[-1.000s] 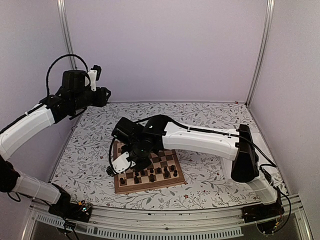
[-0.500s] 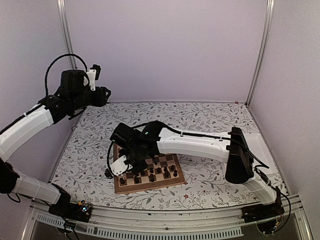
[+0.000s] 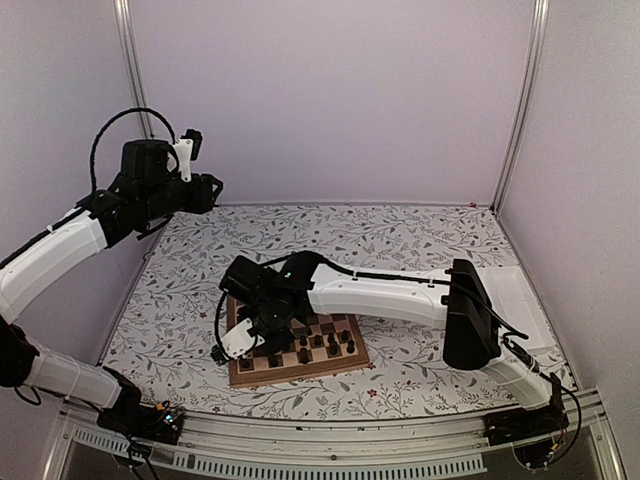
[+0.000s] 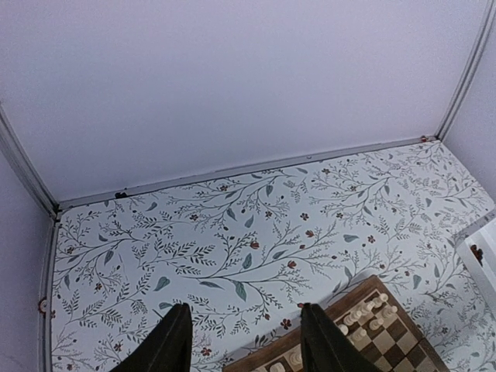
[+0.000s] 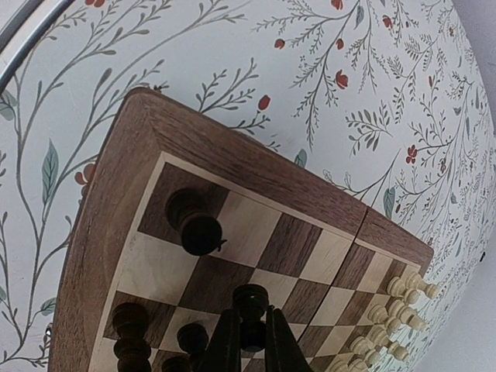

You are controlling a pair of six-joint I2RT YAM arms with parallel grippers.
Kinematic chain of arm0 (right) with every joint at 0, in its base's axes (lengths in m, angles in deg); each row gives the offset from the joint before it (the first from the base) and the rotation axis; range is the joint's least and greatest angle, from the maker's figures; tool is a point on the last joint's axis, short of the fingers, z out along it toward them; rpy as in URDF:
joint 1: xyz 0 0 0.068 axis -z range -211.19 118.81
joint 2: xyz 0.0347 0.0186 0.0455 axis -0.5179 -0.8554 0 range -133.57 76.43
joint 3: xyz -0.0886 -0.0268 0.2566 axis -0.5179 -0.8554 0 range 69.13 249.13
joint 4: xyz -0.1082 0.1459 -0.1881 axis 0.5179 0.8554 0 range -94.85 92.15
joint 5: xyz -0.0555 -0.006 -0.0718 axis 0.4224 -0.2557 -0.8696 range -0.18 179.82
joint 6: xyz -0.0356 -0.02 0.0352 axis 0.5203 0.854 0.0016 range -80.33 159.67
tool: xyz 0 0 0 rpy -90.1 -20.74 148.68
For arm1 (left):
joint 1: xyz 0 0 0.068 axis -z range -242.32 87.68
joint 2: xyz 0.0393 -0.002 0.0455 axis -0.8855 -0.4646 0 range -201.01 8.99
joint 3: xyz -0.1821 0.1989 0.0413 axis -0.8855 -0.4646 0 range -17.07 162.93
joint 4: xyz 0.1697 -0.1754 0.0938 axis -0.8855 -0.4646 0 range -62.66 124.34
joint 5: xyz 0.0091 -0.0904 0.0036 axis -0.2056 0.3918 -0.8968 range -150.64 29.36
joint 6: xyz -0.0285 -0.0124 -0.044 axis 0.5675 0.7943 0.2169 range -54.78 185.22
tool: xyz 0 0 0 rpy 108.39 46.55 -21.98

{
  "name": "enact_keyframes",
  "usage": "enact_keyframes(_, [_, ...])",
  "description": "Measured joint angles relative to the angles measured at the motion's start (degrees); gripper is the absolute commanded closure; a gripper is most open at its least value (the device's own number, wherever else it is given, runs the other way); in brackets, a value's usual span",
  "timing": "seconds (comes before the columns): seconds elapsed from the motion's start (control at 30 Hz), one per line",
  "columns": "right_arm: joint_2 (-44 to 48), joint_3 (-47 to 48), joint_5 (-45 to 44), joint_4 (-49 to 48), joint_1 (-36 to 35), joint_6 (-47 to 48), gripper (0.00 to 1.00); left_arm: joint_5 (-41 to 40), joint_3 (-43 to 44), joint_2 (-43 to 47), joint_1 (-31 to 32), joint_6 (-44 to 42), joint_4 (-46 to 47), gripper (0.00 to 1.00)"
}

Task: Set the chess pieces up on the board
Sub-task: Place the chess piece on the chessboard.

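Dark piece [image 5: 250,298] pinched between the almost closed jaws of the right gripper [image 5: 252,329], low centre of the right wrist view, over the board [image 5: 108,225] a little in from its corner; resting on a square or lifted, not discernible. Corner piece [image 5: 194,225] on the dark corner square, up and left, apart from the fingers. More dark pieces [image 5: 130,325] at lower left, near the left finger. Pale pieces [image 5: 391,310] in rows at lower right, well apart. Wood border along the board's upper and left edges; floral table [image 5: 349,93] bare beyond both. In the top view, board at lower centre, white tray [image 3: 520,290] at the right edge. Left gripper [image 3: 205,192] at upper left, high above the table, well apart from the board; jaws roughly half open, nothing between them.
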Motion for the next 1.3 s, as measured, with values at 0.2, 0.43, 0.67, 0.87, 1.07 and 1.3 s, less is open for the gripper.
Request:
enact_keyframes(0.2, [-0.04,0.00,0.00,0.11,0.00,0.02,0.90,0.13,0.00,0.00,-0.02,-0.02,0.00,0.51])
enact_keyframes(0.43, [-0.04,0.00,1.03,0.76,0.00,0.00,0.89,0.31,0.00,0.00,-0.13,-0.02,0.00,0.51])
enact_keyframes(0.67, [-0.04,0.00,1.99,1.09,0.00,0.00,0.89,0.57,0.00,0.00,-0.35,0.00,0.00,0.51])
enact_keyframes(0.87, [-0.07,0.00,1.97,1.29,-0.04,0.04,0.87,0.79,0.00,0.00,-0.39,0.00,0.00,0.51])
enact_keyframes(1.07, [-0.24,0.00,1.92,1.55,-0.17,0.20,0.85,1.31,0.00,0.00,-0.44,0.00,0.00,0.51])
enact_keyframes(1.3, [-0.28,0.00,1.90,1.55,-0.20,0.20,0.82,1.62,0.00,0.00,-0.57,0.00,0.00,0.50])
